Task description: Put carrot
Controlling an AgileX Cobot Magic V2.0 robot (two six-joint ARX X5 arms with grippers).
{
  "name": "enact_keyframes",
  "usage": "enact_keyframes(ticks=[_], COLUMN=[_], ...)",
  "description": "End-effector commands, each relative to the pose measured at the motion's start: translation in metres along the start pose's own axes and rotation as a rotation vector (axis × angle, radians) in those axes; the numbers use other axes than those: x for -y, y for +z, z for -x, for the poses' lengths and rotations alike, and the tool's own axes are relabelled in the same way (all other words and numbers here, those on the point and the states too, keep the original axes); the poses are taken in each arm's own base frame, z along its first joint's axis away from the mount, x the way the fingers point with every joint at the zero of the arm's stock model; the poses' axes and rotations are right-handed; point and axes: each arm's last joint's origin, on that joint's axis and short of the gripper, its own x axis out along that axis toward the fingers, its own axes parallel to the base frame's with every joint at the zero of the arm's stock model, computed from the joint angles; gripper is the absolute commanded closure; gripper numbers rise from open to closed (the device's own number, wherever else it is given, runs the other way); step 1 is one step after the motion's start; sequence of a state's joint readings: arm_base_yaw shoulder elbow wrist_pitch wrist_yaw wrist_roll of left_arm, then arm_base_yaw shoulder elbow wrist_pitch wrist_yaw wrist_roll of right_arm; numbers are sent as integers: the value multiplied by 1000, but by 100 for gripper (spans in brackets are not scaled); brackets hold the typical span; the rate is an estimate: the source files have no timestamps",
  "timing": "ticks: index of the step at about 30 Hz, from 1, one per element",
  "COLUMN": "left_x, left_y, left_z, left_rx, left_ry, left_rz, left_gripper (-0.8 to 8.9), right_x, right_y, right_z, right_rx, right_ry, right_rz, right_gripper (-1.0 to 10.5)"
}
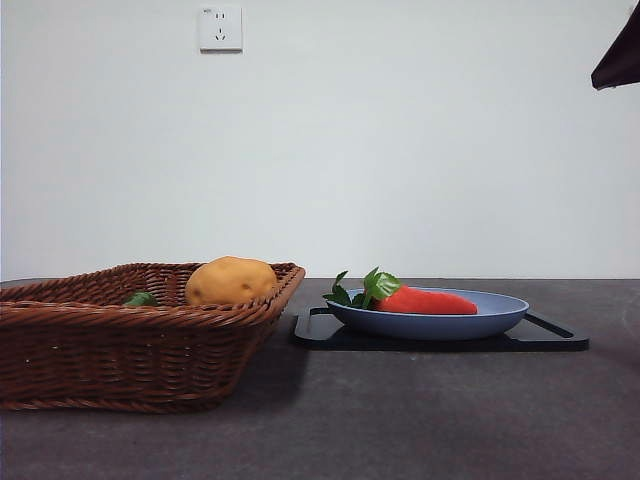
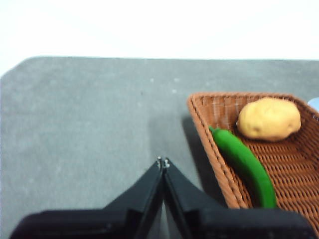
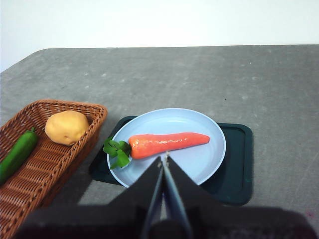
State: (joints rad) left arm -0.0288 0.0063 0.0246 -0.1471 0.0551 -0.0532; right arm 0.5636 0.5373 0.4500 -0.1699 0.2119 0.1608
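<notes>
No readable labels anywhere. Your carrot [image 3: 167,143] lies flat on the blue plate [image 3: 199,164], which sits on the black tray [image 3: 237,164], leaves toward the wicker basket [image 3: 30,184]. Right gripper [image 3: 164,156] hangs in the air short of the plate, jaws pressed together, empty. Left gripper [image 2: 163,162] hangs over bare counter [image 2: 89,124] beside the basket, jaws also pressed together.

Plain white wall [image 1: 400,150] with socket [image 1: 220,28], grey table [image 1: 420,410].

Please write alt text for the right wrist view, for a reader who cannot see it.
An orange carrot with green leaves lies on a light blue plate set on a dark tray, with the right gripper shut short of the plate's near edge. Beside the tray, a wicker basket holds a potato and a green vegetable.
</notes>
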Motion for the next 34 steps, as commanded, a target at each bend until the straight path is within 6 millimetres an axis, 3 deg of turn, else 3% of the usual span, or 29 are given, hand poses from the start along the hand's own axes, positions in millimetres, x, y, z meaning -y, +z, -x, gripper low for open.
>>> enact_keyframes(ticks=[1, 15, 19, 25, 29, 34], left_x=[0, 0, 0, 0, 0, 0], left_y=[2, 1, 1, 1, 1, 1], left_z=[0, 0, 0, 0, 0, 0], left_rx=[27, 21, 21, 22, 22, 22], left_ry=[1, 1, 1, 1, 1, 2], left_rz=[4, 5, 5, 5, 5, 5], left_gripper=[805, 805, 805, 805, 805, 805], right_x=[-1, -1, -1, 17, 32, 45], right_y=[3, 3, 3, 7, -5, -35], right_z=[1, 1, 2, 36, 50, 46], right_rx=[16, 17, 20, 153, 183, 172], right_ry=[4, 4, 6, -89, -169, -220], right_rz=[-9, -8, 74, 160, 128, 109], right_gripper=[943, 943, 943, 943, 943, 943])
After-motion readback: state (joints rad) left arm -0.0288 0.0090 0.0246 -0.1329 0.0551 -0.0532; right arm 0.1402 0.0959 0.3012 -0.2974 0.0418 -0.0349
